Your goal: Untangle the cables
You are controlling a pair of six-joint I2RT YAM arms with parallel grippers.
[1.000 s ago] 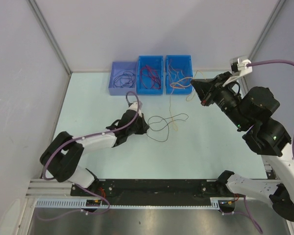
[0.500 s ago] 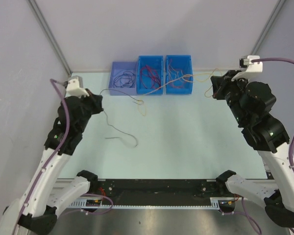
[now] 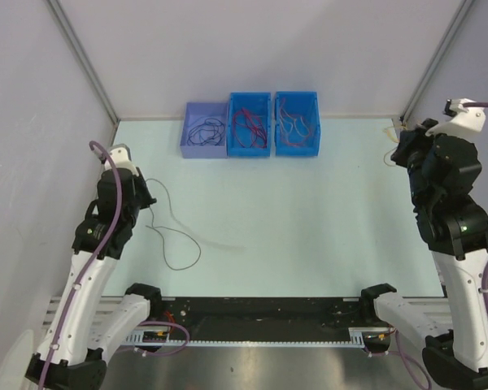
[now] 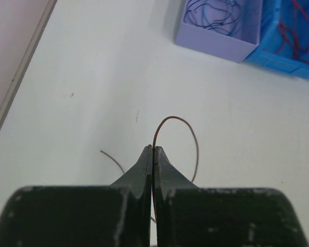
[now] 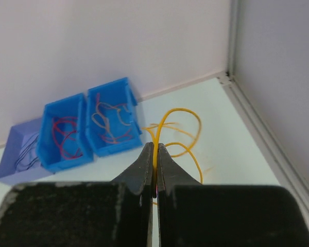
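Dark, thin wire, one strand: the dark cable [image 3: 176, 245], clamped around mid-length in the left pincer [image 4: 152, 149], whose jaws are pressed together on it. It is held raised at the left side of the table [image 3: 309, 227], apparently to keep it well apart from the other strand. It arches out of the pincer in a small hoop, then trails over the table. Its long axis runs diagonally from the left edge toward the near centre, and one free end curls into a loop.

Yellow cable [image 5: 181, 127]: pinched in the right pincer [image 5: 155, 146], jaws likewise closed on it, by the far right corner. It is bunched in loops that arch away from the fingertips, so no clear long axis.

Far edge: purple bin [image 3: 205, 153] with dark strands, middle blue bin [image 3: 250, 153] with red, right blue bin [image 3: 298, 152] with orange. Probably colour sorting, with each held strand due for its matching bin.
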